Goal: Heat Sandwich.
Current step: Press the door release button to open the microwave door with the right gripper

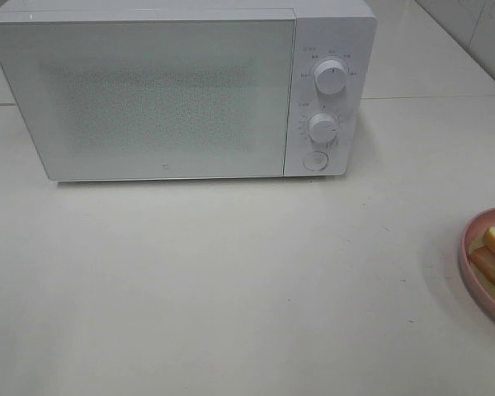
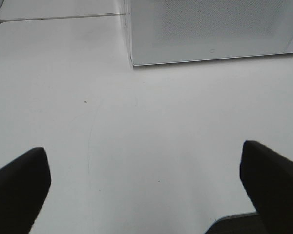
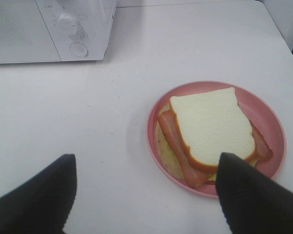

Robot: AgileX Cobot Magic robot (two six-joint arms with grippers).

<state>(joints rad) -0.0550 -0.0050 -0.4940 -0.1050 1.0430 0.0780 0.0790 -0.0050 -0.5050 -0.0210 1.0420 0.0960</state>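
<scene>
Sandwich (image 3: 212,127) on pink plate (image 3: 266,119), just ahead of wide-apart right jaws.

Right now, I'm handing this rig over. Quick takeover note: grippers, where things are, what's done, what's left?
Left gripper: open, empty, over the table by the microwave.
Right gripper: open, empty, close to the sandwich on the pink plate.
Microwave door shut, sandwich outside.
Done: nothing yet.
Left: open door, load sandwich, shut door, start heating.
</scene>
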